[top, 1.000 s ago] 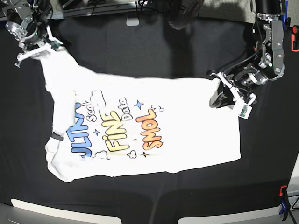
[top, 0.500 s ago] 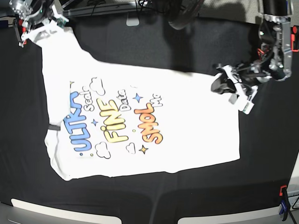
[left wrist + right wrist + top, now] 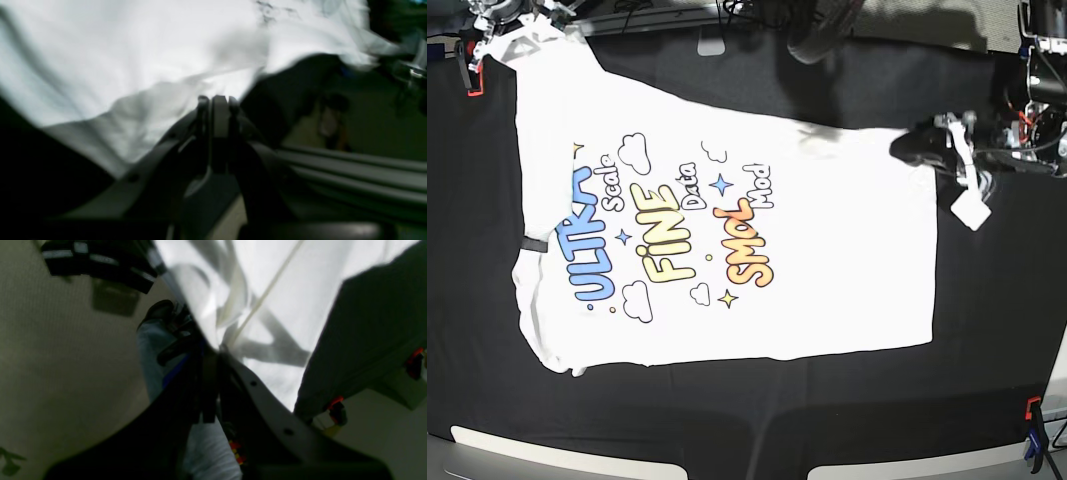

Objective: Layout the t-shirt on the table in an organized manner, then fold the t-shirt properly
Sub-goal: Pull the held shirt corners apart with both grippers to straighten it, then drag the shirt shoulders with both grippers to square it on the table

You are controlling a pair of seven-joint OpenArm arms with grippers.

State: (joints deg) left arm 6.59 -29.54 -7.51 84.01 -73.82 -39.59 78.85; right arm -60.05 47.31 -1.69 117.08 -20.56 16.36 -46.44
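Note:
The white t-shirt lies print side up on the black table, spread wide with its blue, yellow and orange letters showing. My right gripper is at the far left corner, shut on a corner of the shirt; the right wrist view shows its tips pinching white cloth. My left gripper is at the shirt's far right corner, shut on the cloth; the left wrist view shows its tips closed on the white edge. The held edge is lifted off the table.
An orange-and-blue clamp sits at the near right edge and a red one at the far left. A grey object lies at the far edge. White strips line the front edge. A person's shoe shows beyond the table.
Both grippers have pulled the shirt's far edge away and outward. The left part is still folded over, the print now lies flat, and the shirt has shifted toward the far edge.

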